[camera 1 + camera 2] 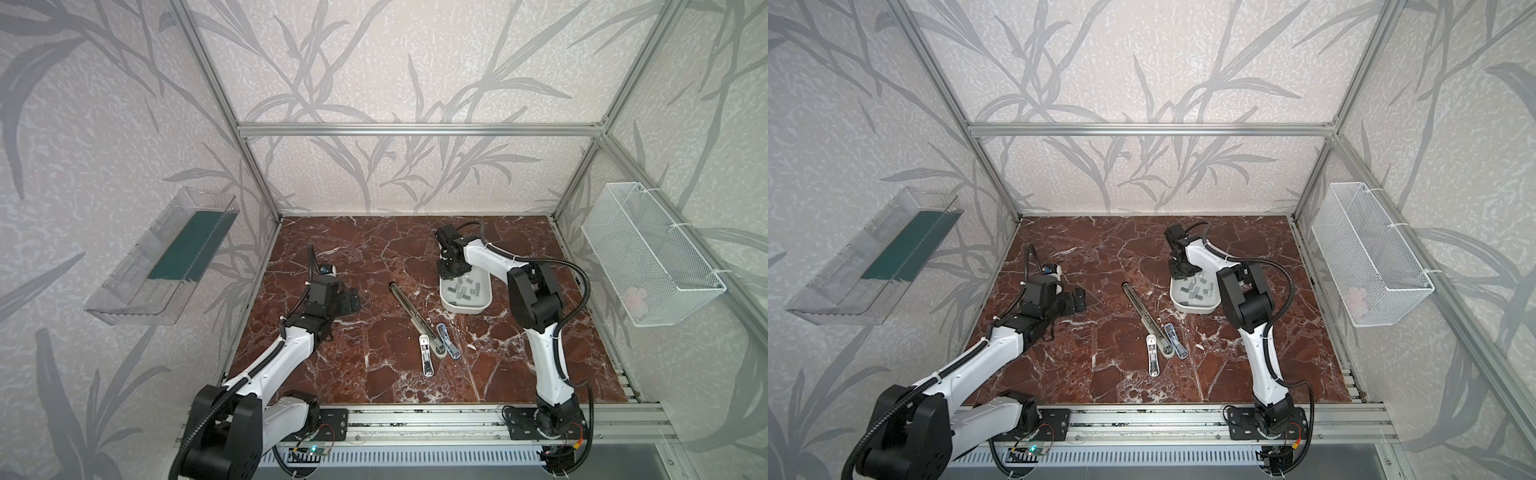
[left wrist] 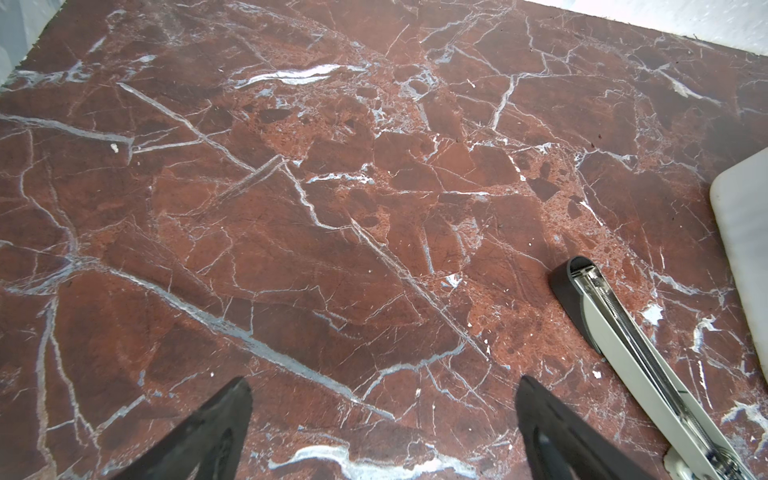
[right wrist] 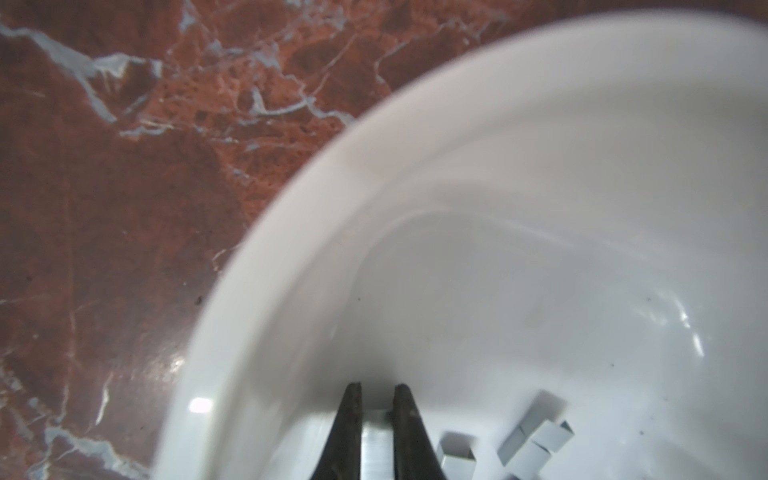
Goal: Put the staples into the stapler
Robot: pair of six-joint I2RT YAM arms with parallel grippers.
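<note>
Around the right claw (image 3: 377, 388) the dish (image 3: 291, 249) is glossy, smooth and white, like glazed ceramic. The staples (image 3: 548, 434) beside it are matt grey metal. The claw's fingers (image 3: 347, 436) are matt black. The table (image 3: 104, 208) beyond is polished, white-veined red stone-look.

Left arm (image 1: 291, 349) and right arm (image 1: 544, 353): same build. White smooth shells on the long links, black blocky housings at the joints. Black ribbed conduit (image 1: 584, 282) along each, cinched with white zip ties (image 1: 515, 258). Black base plates (image 1: 332, 424) with visible screw heads; thin red and black wires (image 1: 575, 444) at the bases. White-and-blue camera (image 1: 328, 269) on left wrist. Left tool (image 2: 384, 381): matte black tapered fingers (image 2: 208, 432). Right tool (image 3: 378, 388): narrow dark fingers (image 3: 347, 436), edges worn and rough.
</note>
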